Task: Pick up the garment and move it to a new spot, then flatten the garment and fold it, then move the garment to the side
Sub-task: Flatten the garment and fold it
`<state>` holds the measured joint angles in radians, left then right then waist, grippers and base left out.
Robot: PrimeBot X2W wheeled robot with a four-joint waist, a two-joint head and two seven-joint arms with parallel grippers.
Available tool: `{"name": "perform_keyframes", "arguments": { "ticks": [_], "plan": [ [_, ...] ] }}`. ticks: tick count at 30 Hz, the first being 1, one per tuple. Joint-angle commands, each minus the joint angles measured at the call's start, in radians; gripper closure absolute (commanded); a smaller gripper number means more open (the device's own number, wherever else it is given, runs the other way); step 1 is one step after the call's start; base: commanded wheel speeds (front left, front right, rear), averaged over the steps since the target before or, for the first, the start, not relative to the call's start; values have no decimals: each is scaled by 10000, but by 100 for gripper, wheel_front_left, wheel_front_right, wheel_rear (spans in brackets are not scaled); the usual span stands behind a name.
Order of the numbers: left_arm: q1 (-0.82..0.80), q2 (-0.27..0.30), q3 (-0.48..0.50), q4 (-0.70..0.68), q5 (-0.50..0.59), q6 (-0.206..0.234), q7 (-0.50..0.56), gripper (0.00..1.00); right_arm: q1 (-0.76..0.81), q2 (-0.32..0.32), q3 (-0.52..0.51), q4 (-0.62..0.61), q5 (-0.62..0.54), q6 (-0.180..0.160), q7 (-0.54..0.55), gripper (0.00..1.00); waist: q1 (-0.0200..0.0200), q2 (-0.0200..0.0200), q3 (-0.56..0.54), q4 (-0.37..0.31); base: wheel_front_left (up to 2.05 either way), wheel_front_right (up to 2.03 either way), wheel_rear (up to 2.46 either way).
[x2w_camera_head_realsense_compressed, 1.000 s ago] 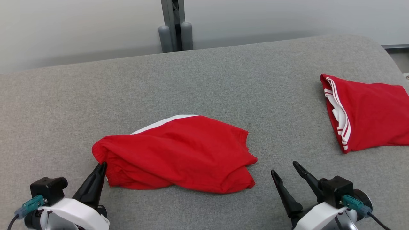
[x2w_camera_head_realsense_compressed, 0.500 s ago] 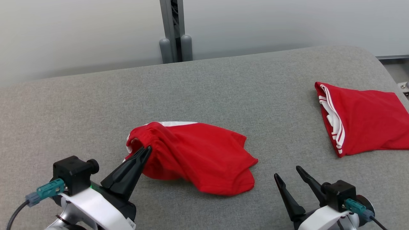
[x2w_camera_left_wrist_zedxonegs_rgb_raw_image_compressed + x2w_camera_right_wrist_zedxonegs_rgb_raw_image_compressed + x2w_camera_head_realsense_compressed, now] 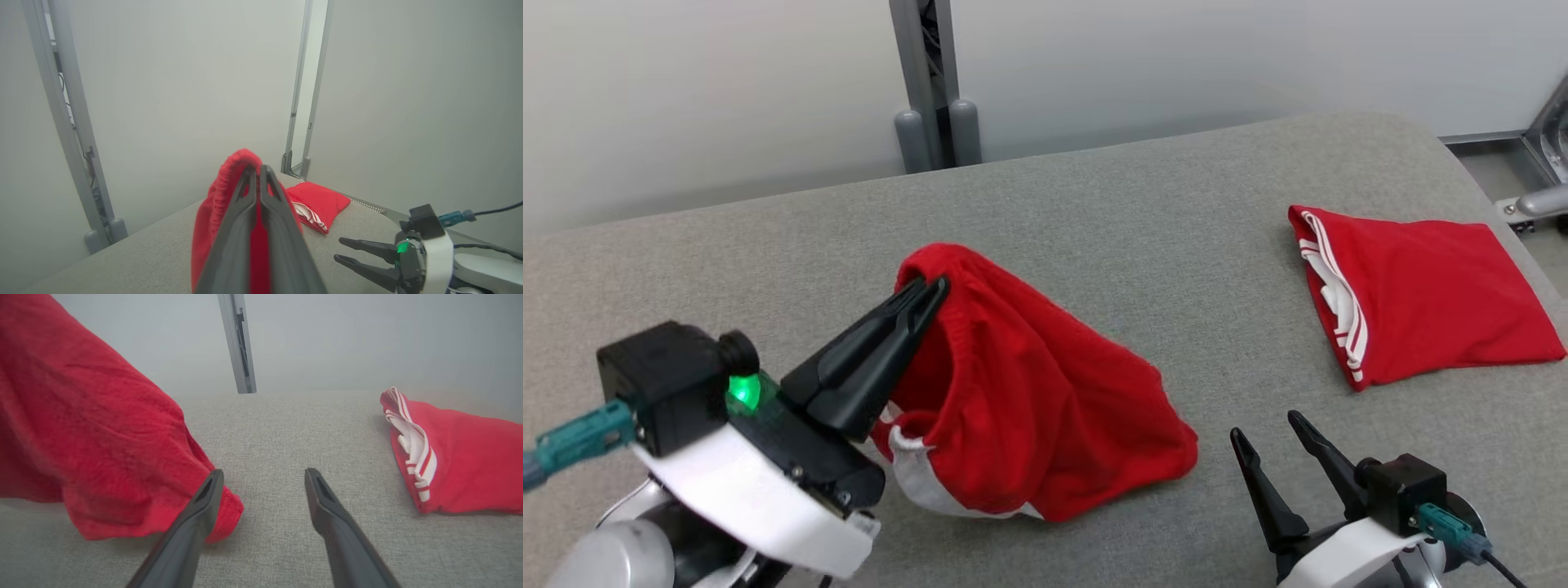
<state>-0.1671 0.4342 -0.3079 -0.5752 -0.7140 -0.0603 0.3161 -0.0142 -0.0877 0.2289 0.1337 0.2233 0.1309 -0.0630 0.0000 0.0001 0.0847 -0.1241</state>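
Pick-up step: your left gripper (image 3: 935,287) pinches crumpled red fabric garment (image 3: 1045,408); right gripper (image 3: 1266,426) spread. Next: lift clear, carry over.

Grey padded surface (image 3: 1143,212); folded red garment (image 3: 1429,302) lies right; hanging garment (image 3: 1045,408) apparently trails on it.

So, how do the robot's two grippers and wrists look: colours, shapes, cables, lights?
The left gripper and right gripper each have two long, tapered, matte black fingers ending in points. Behind them sits a glossy white wrist shell carrying a boxy black module with a teal plug and dark cable. A green light glows on each wrist.
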Motion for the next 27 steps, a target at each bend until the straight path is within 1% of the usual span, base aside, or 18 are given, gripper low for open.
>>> {"name": "perform_keyframes", "arguments": {
  "ticks": [1,5,6,10,14,17,22,24,25,26,27],
  "plan": [
    [-219,-54,12,146,-31,17,-29,100,-121,18,-52,-83,18,-3,-97,0,0,-1,98,-146,0,0,0],
    [-1077,-220,140,1840,-13,-2,-60,100,-281,88,-11,-98,48,-3,-166,0,0,-1,344,-562,0,0,0],
    [-1514,-322,276,2959,-45,4,-256,100,-406,128,29,-79,73,-3,-210,0,0,-1,496,-802,0,0,0],
    [-2171,-405,542,5599,-60,31,-517,100,-653,226,125,-35,147,-3,-378,0,0,-1,930,-1308,0,0,0],
    [-2764,-378,768,7874,-54,-113,-949,100,-870,284,188,93,238,-3,-581,0,0,-1,1347,-1815,0,0,0],
    [-3130,-290,828,9160,58,-189,-1274,100,-1053,326,166,211,308,-3,-763,0,0,-1,1652,-2107,0,0,0],
    [-3641,-307,733,10525,209,-363,-1784,99,-1198,347,98,398,424,-3,-1016,0,0,-1,1905,-2320,0,0,0],
    [-3750,-379,731,10856,169,-393,-1997,61,-1237,345,61,498,422,-1,-1070,0,0,-1,1920,-2327,0,0,0],
    [-3798,-398,731,10967,169,-418,-2115,22,-1237,347,33,542,416,-3,-1109,0,0,-1,1919,-2315,0,0,0],
    [-3800,-399,702,11035,189,-438,-2208,0,-1231,350,14,569,442,-3,-1142,0,0,-1,1904,-2293,0,0,0],
    [-3815,-414,694,11076,221,-453,-2380,0,-1213,348,-20,588,472,-1,-1180,0,0,-1,1876,-2257,0,0,0]
  ]
}}
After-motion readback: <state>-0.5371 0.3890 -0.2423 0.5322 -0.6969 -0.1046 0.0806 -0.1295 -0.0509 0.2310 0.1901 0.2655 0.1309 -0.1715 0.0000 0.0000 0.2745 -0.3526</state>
